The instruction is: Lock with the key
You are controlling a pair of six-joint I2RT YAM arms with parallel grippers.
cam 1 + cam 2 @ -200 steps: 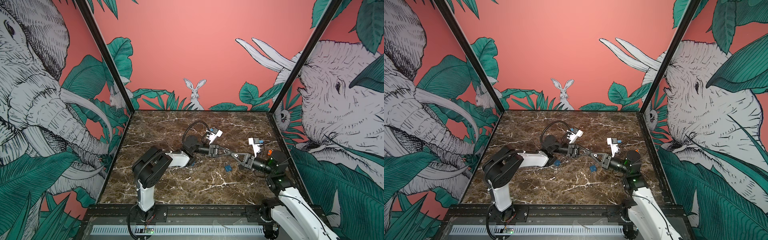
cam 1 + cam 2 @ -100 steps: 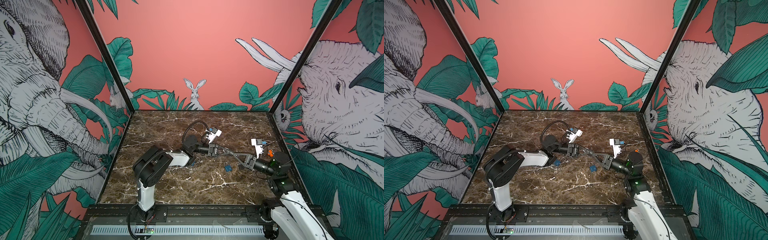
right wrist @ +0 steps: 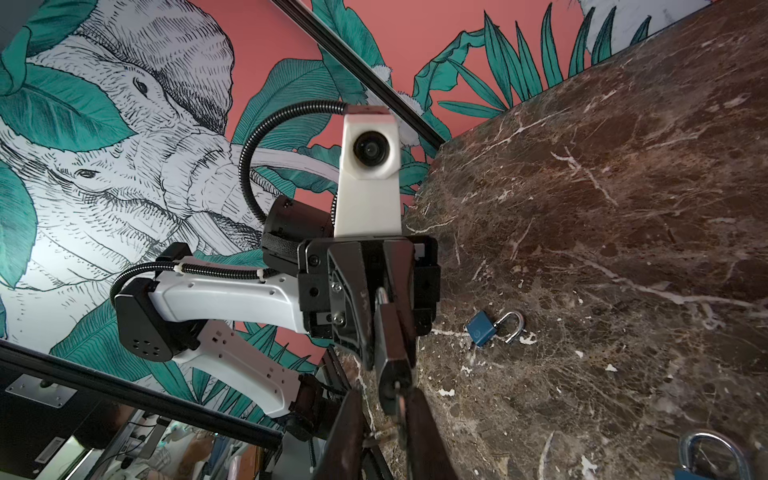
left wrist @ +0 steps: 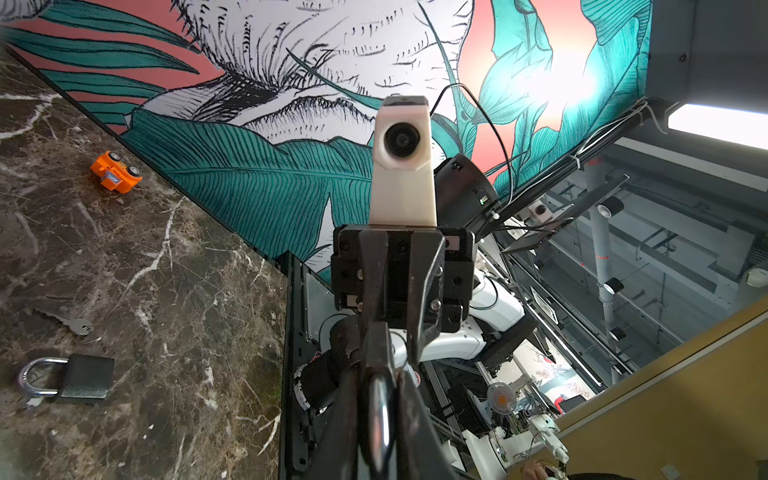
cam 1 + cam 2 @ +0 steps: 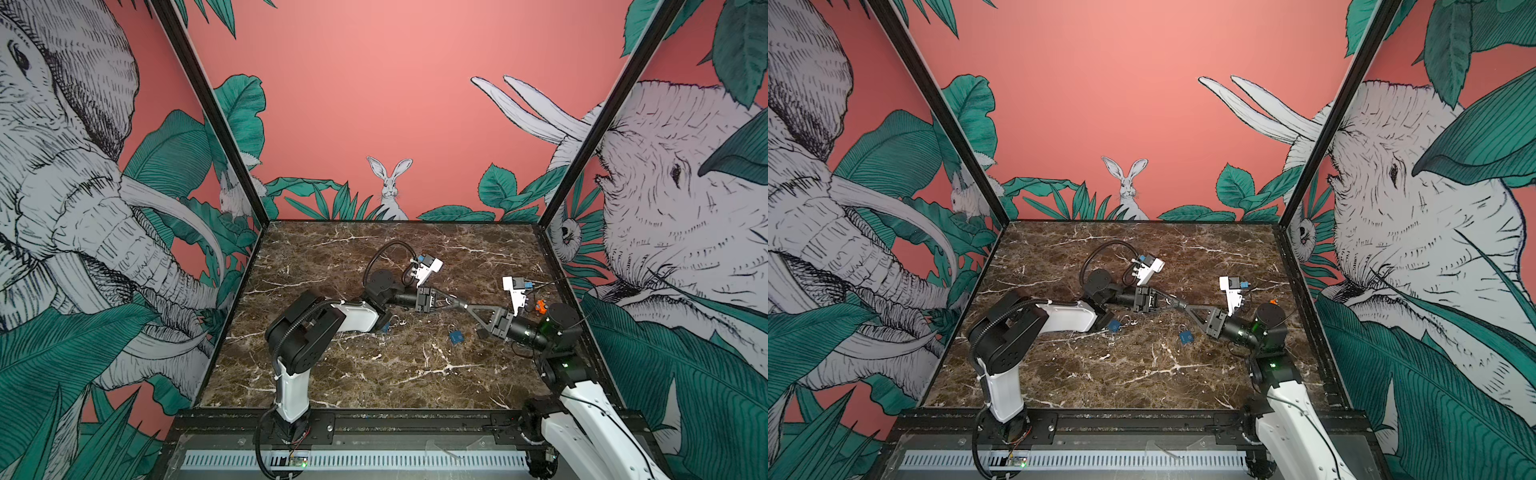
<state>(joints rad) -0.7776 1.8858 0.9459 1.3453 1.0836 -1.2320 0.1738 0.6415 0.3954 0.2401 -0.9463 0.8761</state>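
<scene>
Under both grippers lies a dark brown marble tabletop [image 5: 374,374] with white veins, boxed in by coral mural walls [image 5: 374,104] of elephants, leaves and a rabbit. The left gripper [image 5: 459,305] and right gripper [image 5: 472,310] meet tip to tip above the middle of it, and in both top views the small parts between the tips are too tiny to make out. The right wrist view shows them better. The left fingers are clamped on the shackle of a dark padlock [image 3: 392,349], whose shackle is mostly buried between them. The right fingers are pinched nearly together on a thin key [image 3: 399,401], its head hidden in the grip. The padlock's long axis runs along the line joining the two grippers, shackle end toward the left one and keyhole end facing the right, with the key in line at that end. On the table below the right gripper lie a black padlock [image 4: 85,376], a loose key [image 4: 66,324] and a blue padlock [image 5: 456,336]. An orange toy car [image 5: 540,306] sits behind it. Another blue padlock [image 3: 494,328] lies near the left arm.
</scene>
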